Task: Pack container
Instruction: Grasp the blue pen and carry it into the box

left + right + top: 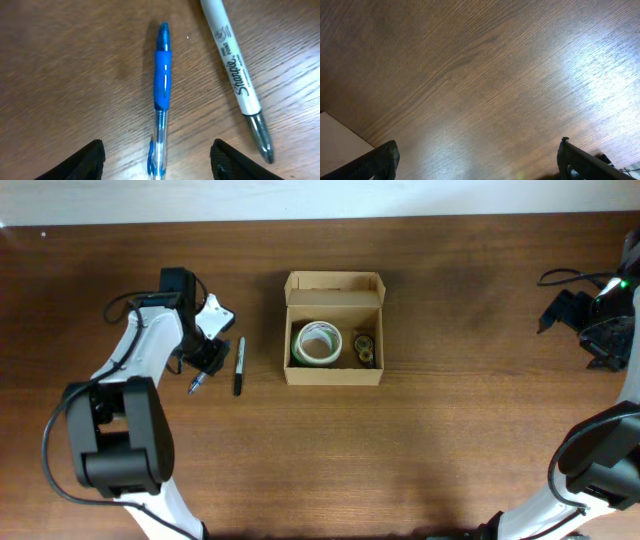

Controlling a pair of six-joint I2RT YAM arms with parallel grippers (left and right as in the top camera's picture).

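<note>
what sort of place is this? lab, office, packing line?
Probably a robot lab or data-collection bench: left arm and right arm at a wooden table, with staged props, an open cardboard container holding a tape roll, and a blue pen and Sharpie marker beside it.

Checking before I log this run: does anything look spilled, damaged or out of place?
Nothing looks damaged or spilled. The container sits open, with a tape roll and smaller dark rolls inside. Only the blue pen and Sharpie marker lie outside it on the table, at an angle to each other, not yet packed.
</note>
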